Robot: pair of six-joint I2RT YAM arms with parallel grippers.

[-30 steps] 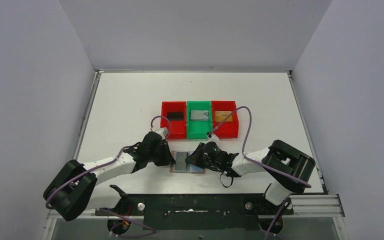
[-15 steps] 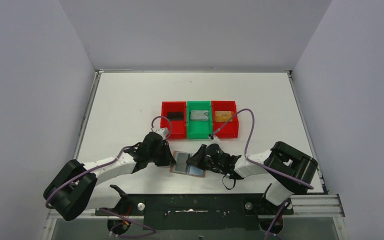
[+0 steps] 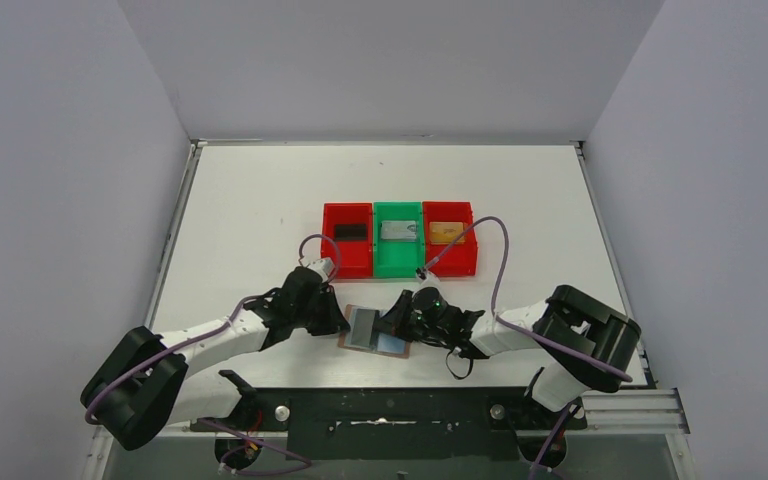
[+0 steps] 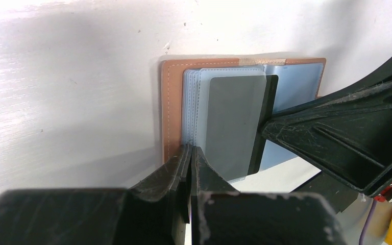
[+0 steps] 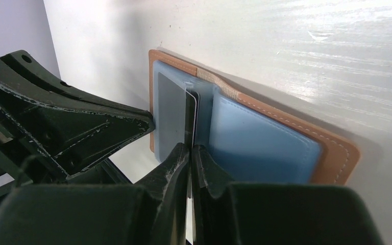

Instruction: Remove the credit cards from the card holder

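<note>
Tabletop [image 3: 260, 200] is flat and white. Beyond the small tan-brown leather bifold card holder [image 3: 390, 344], three square plastic bins sit in a touching row: left red bin [image 3: 329, 225], green bin [image 3: 395, 264], right red bin [image 3: 460, 268]. Card holder itself lies open, pale blue pockets up. Black left gripper [image 4: 190, 153] is at its left edge, fingers pressed together, tips against the pocket stack. Black right gripper [image 5: 190, 149] is over its right half, pinched tight on a thin black card [image 5: 190, 115] poking out by the fold. A dark grey card [image 4: 232, 122] sits in the clear sleeve there. Bins hold a second black card [image 3: 350, 231], a silver-grey card [image 3: 398, 231] and a gold-orange card [image 3: 445, 232].
</note>
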